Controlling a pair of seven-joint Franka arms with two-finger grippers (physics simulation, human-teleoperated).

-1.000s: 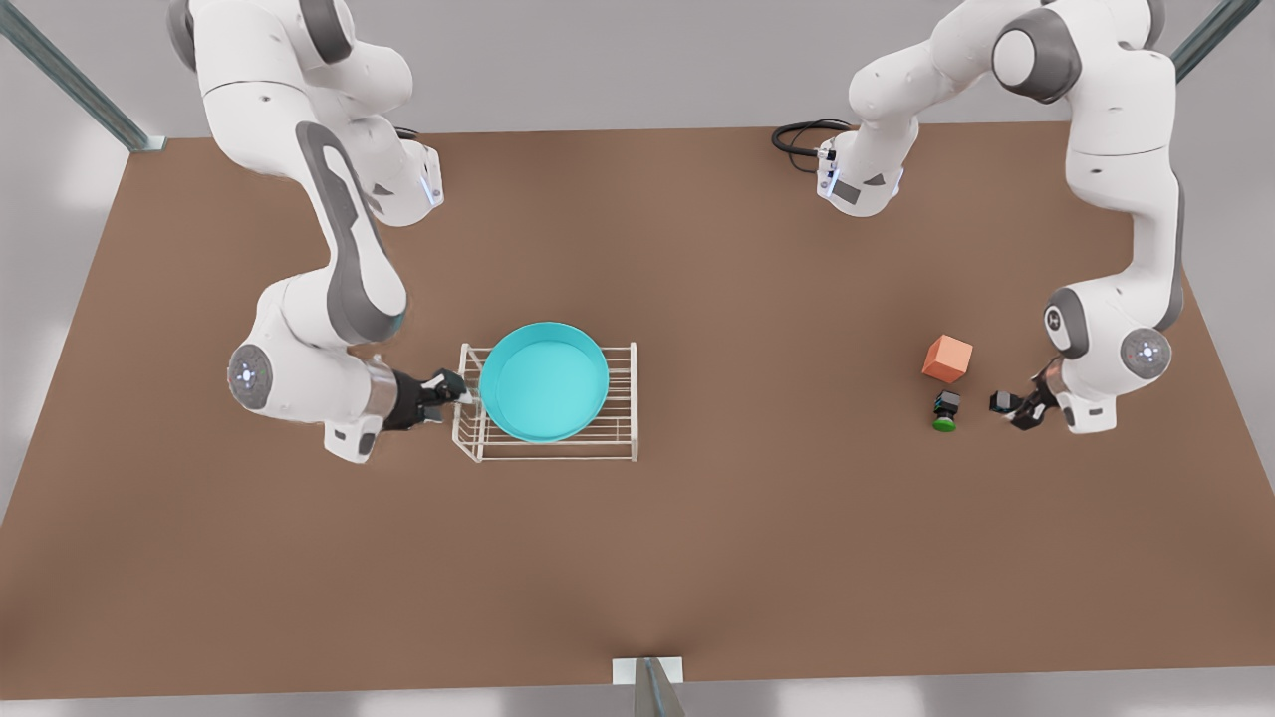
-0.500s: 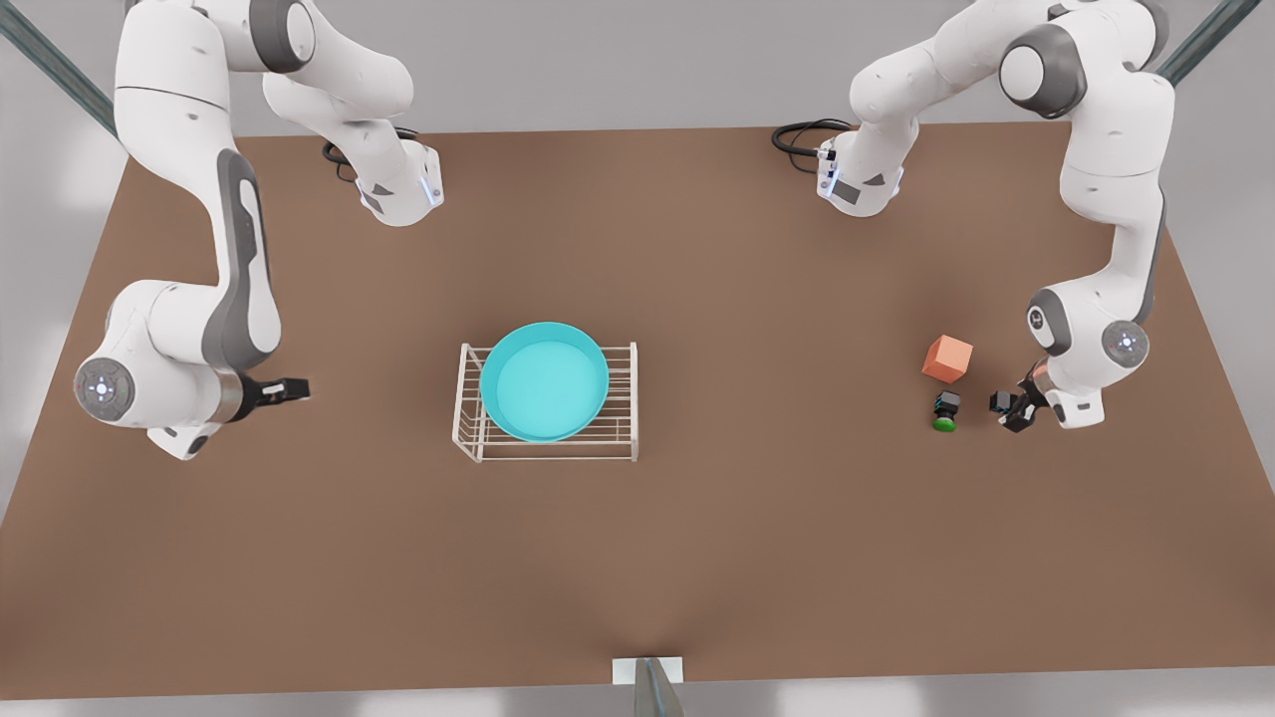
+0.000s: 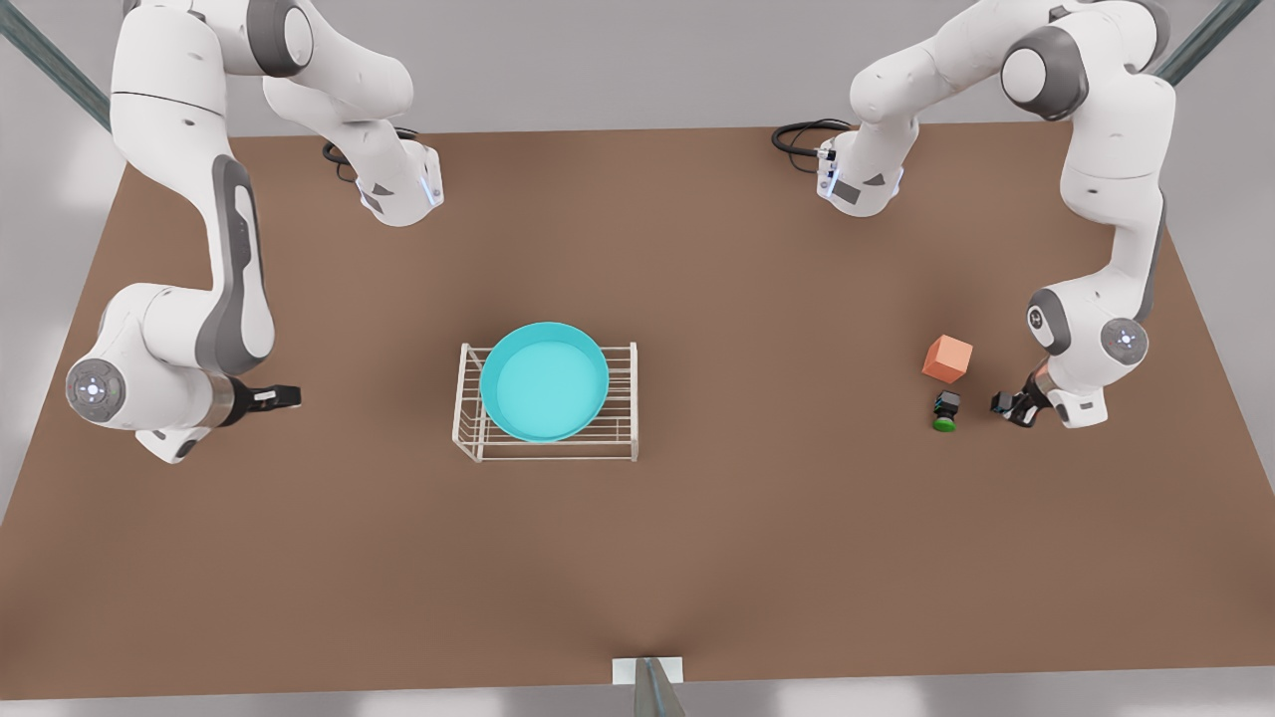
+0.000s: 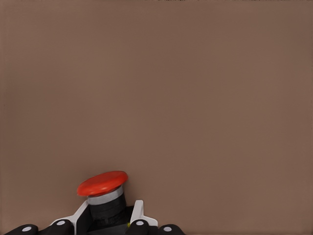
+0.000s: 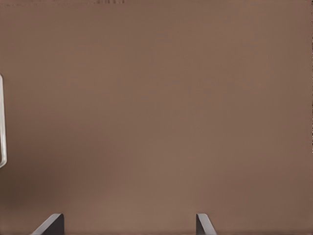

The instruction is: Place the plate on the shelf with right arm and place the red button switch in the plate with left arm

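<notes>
Turquoise plate (image 3: 544, 381) resting on top of the white wire shelf (image 3: 618, 443), near the middle of the brown table (image 3: 697, 558). Right gripper (image 3: 289, 396) on the front view's left, well apart from the shelf, fingers (image 5: 51, 224) spread wide over bare table, holding nothing. Left gripper (image 3: 1016, 409) on the front view's right, low at the table, clamped on the black body of the red button switch (image 4: 102, 183), red cap poking out past the fingertips (image 4: 138, 210). Green-capped switch (image 3: 944, 411) just beside that gripper, toward the shelf; orange cube (image 3: 946, 358) near it, slightly farther back. Red button switch far across the table from the plate.
</notes>
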